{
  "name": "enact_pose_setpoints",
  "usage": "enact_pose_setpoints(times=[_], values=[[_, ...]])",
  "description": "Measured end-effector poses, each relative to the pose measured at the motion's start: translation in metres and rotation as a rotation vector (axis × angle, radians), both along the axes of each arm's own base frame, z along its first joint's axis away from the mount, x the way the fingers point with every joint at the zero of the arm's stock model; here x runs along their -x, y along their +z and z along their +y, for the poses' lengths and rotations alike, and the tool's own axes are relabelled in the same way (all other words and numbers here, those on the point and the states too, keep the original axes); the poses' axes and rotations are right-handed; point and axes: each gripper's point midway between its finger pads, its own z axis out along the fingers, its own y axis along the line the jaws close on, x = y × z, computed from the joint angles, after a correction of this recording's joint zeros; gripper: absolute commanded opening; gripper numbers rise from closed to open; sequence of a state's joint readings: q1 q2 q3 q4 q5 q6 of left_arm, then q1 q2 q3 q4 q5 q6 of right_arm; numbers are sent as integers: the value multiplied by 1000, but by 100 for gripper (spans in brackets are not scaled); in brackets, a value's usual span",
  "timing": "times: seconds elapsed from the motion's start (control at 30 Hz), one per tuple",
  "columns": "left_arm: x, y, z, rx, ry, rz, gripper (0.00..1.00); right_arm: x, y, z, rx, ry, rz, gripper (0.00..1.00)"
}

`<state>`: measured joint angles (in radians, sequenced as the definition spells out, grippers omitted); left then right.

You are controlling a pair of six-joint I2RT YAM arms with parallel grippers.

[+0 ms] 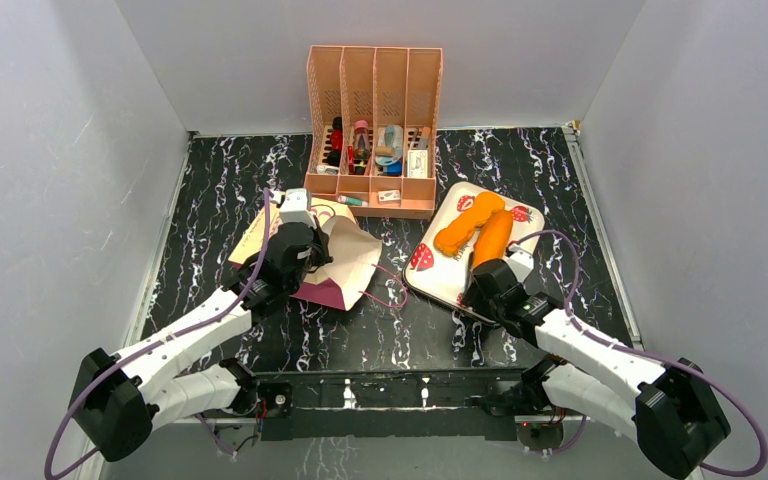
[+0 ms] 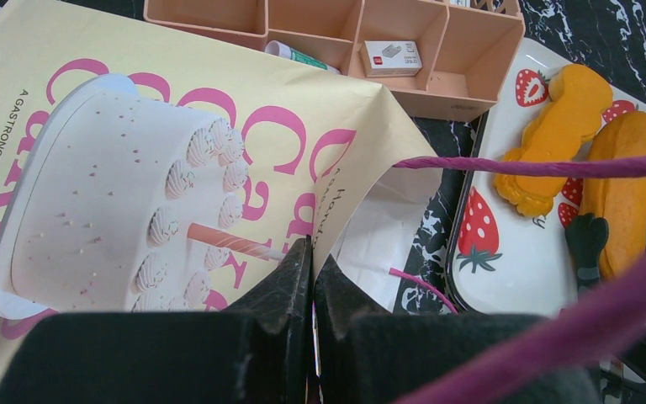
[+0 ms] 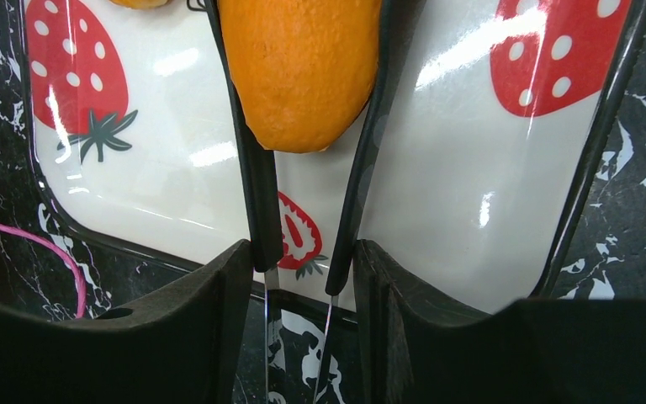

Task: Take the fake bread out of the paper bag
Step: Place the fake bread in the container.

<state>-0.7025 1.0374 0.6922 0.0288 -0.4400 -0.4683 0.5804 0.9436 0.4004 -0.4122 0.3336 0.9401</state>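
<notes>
Our left hand (image 2: 313, 252) is pinching the floppy cream paper bag (image 2: 370, 118); our right hand (image 1: 490, 265) is straddling the slick, likely light orange toy loaf (image 3: 303, 67) endwise.

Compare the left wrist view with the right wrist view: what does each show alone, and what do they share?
Only the left wrist view: the paper bag with its cake print, pinched in the shut left end effector, the peach file organiser, and a knobbly loaf. Only the right wrist view: the right end effector with both fingers astride the smooth loaf. Both: that loaf, the strawberry tray and a pink cord handle.
</notes>
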Motion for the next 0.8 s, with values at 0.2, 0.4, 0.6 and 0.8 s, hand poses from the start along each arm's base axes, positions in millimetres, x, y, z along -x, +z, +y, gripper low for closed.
enact_pose_setpoints(times=[0.2, 0.4, 0.6, 0.8], values=[[0, 0, 0, 1, 0, 1, 0, 6, 0, 6, -11, 20, 3, 46], [0, 0, 0, 4, 1, 1, 0, 14, -2, 13, -14, 39, 18, 52], [0, 0, 0, 4, 1, 1, 0, 17, -4, 13, -11, 39, 9, 52], [0, 0, 0, 4, 2, 1, 0, 20, -1, 15, -19, 39, -6, 47]])
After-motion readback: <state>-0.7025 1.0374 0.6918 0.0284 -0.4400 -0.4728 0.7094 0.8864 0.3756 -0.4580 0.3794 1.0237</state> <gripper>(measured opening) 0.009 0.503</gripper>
